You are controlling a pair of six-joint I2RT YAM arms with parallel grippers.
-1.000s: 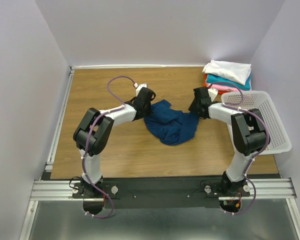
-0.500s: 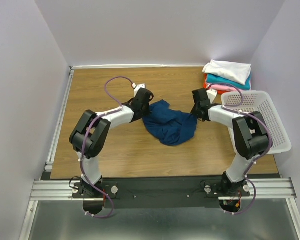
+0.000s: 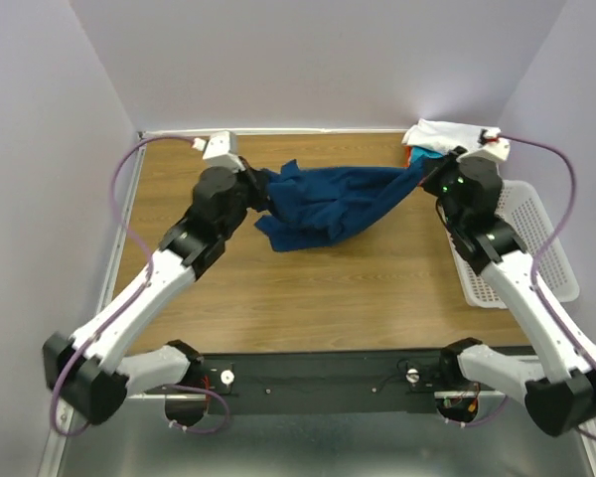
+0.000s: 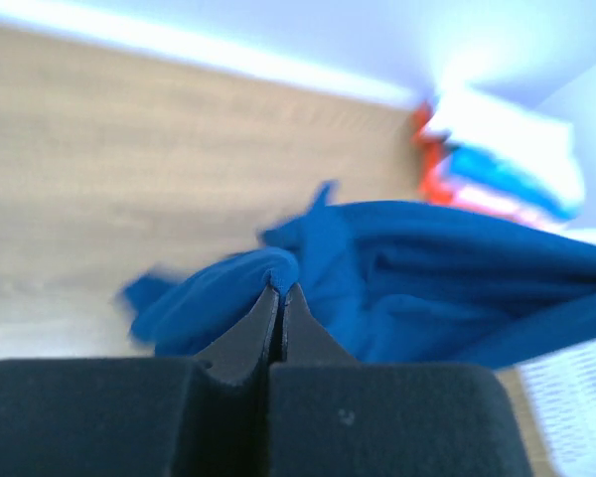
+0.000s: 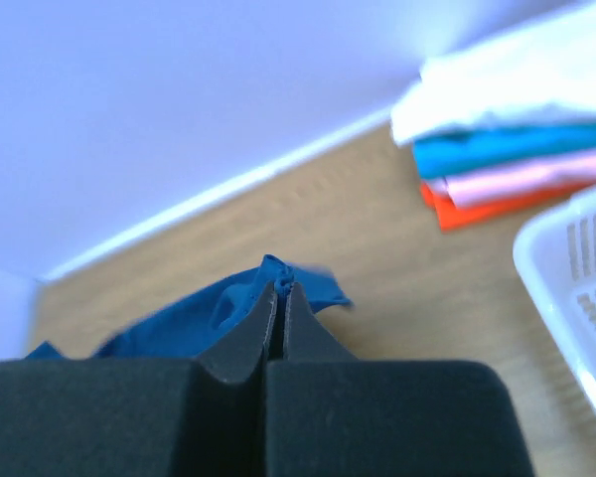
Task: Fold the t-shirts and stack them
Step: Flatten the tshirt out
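Navy t-shirt (image 3: 328, 204) — hanging slack just left of the folded stack (image 3: 455, 139), left gripper (image 4: 281, 298) and right gripper (image 5: 280, 290) each clamped tight on an edge; judged the spreading step, next needing an even lowering flat.

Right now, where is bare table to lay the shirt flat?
Bare wood spreads from the shirt to the near rail. The far-right corner is crowded: the folded stack and the basket.
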